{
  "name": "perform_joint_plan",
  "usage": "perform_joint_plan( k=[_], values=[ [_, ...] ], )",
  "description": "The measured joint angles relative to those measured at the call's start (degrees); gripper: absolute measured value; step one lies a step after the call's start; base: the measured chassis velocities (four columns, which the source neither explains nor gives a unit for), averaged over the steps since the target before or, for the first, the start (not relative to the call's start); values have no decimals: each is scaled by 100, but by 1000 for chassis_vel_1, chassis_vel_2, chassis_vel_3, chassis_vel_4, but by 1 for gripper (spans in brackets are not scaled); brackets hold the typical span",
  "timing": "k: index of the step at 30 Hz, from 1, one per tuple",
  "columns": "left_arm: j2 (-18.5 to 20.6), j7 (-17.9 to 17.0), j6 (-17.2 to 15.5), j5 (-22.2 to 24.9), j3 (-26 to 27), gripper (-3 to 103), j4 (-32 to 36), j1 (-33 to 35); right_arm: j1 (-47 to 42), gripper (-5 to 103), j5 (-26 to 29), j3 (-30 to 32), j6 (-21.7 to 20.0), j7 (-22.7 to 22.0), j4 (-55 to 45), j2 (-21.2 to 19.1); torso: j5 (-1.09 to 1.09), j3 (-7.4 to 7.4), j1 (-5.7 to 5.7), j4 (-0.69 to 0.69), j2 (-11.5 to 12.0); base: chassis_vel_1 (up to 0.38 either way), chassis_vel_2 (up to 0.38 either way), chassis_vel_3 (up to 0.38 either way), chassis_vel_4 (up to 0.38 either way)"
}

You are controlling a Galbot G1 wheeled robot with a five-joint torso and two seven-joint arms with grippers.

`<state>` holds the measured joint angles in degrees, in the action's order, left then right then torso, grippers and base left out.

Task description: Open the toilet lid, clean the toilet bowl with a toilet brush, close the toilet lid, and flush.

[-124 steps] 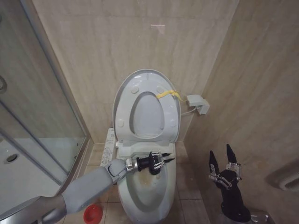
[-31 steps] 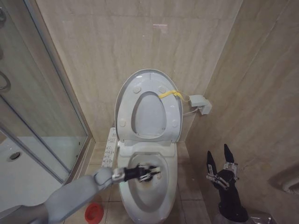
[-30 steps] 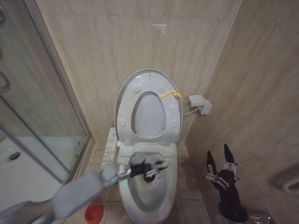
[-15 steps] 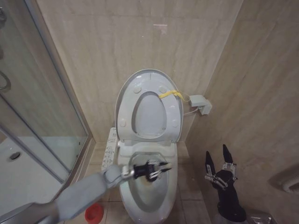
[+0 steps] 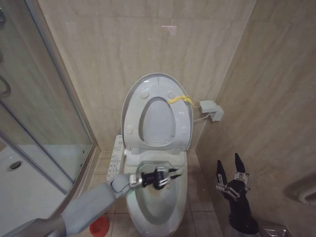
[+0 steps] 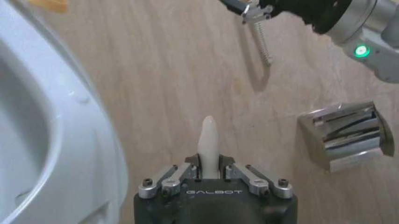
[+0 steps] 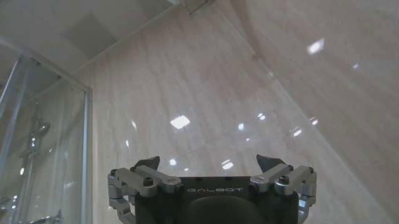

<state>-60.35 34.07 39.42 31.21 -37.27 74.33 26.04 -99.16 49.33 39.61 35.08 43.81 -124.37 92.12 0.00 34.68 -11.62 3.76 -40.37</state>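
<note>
Your left end effector hangs over the rear half of the toilet bowl, its fingers pinched on the white handle of the toilet brush; in the left wrist view that handle rises straight out from between the closed fingers, so the grip sits high on the stick, which likely gives you more reach while scrubbing. From the head view the bristle head is hidden under the end effector, so you cannot tell whether it touches the ceramic; the brownish stain lies just below the wrist, inside the bowl, and that is probably why the arm reaches across from the left at this angle.

The toilet lid stands raised against the wall with the seat ring folded up in front of it; the yellow strap hangs at the lid's right edge, handy as a pull point when you come to close it. With both parts up, the bowl is fully open to the brush.

Your right end effector waits well apart, low by the right wall, fingers spread and pointing upward; parked there it stays clear of the working arm. The red holder sits on the floor beside the toilet's left side, near enough for returning the brush.
</note>
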Motion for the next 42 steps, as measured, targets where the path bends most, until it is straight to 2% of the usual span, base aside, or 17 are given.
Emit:
perform_joint_plan(
  k=[2, 5, 7, 8, 10, 14, 20, 22, 24, 27, 31, 32, 36, 38, 39, 40, 42],
  values=[
    [61, 28, 22, 0, -59, 21, -93, 3, -3, 100, -5, -6, 0, 2, -4, -1, 0, 1, -1, -1, 1, -67, -49, -31, -6],
    [343, 66, 48, 4, -276, 21, -330, 53, -2, 100, -19, -65, -7, 3, -20, -5, 4, 2, -1, -20, 1, 0, 0, 0, 0],
    [331, 62, 27, 30, -307, 21, -258, 32, -1, 100, -28, -66, -8, 3, -18, -5, 1, 2, -1, -21, 1, 20, 28, 16, 19],
    [260, 33, -11, 89, -322, 21, -137, -14, -1, 100, -32, -57, -8, 5, -14, -2, 0, 1, 0, -20, 1, 34, 56, 11, 15],
    [-7, -55, -94, 215, -329, 21, 109, -118, 0, 100, -33, -13, -7, 10, -12, 0, 0, 0, 0, -5, 0, 0, 0, 0, 0],
    [-248, -63, -112, 140, -314, 21, 73, -65, 4, 100, -31, 5, -6, 12, -13, 1, -1, 1, -1, 0, 1, -16, -12, -8, -9],
    [5, 20, -46, -56, -500, 21, -460, 115, -3, 100, 14, 36, -9, 8, -11, -5, 2, 1, 0, -20, 1, -4, -16, 15, 20],
    [-28, 10, -52, -41, -468, 21, -449, 92, 2, 100, 16, 37, -11, 8, -8, -6, 0, 1, 0, -18, 1, 35, 59, 2, 7],
    [-118, -59, -126, 105, -418, 21, -108, -96, 16, 100, 11, 44, -11, 8, 22, 2, -2, 1, 0, -5, 0, 0, 0, 0, 0],
    [-11, -50, -127, 116, -420, 21, -5, -229, 21, 100, 4, 35, -9, 12, 34, 3, -1, 0, 0, 1, 0, 0, 0, 0, 0],
    [337, 39, -38, -23, -431, 21, -485, -113, 33, 100, 5, -6, -11, 9, 35, -19, 1, 1, 0, -7, 0, 0, 0, 0, 0],
    [430, 67, 19, -68, -404, 21, -637, -10, 41, 100, 6, -26, -14, 6, 43, -40, 0, 1, 0, -19, 1, 0, 0, 0, 0],
    [404, 75, -8, -93, -280, 21, -653, 97, 62, 100, 13, -30, -17, 5, 75, -74, -1, 1, 0, -20, 1, 0, 0, 0, 0],
    [204, 23, -89, 67, -277, 21, -378, -20, 62, 100, 21, 12, -17, 4, 77, -61, -2, 2, 0, -13, 1, 0, 0, 0, 0],
    [96, -18, -131, 169, -280, 21, -152, -117, 62, 100, 24, 25, -17, 2, 76, -50, -3, 1, -1, -2, 1, 0, 0, 0, 0],
    [38, -49, -168, 234, -290, 21, 30, -187, 61, 100, 25, 37, -17, 2, 71, -43, -2, 0, 0, 1, 0, -51, -23, -12, -16],
    [28, -62, -188, 266, -313, 21, 129, -222, 58, 100, 27, 48, -17, 1, 68, -42, 1, 0, 0, 1, 0, -51, -40, -16, -16]
  ],
)
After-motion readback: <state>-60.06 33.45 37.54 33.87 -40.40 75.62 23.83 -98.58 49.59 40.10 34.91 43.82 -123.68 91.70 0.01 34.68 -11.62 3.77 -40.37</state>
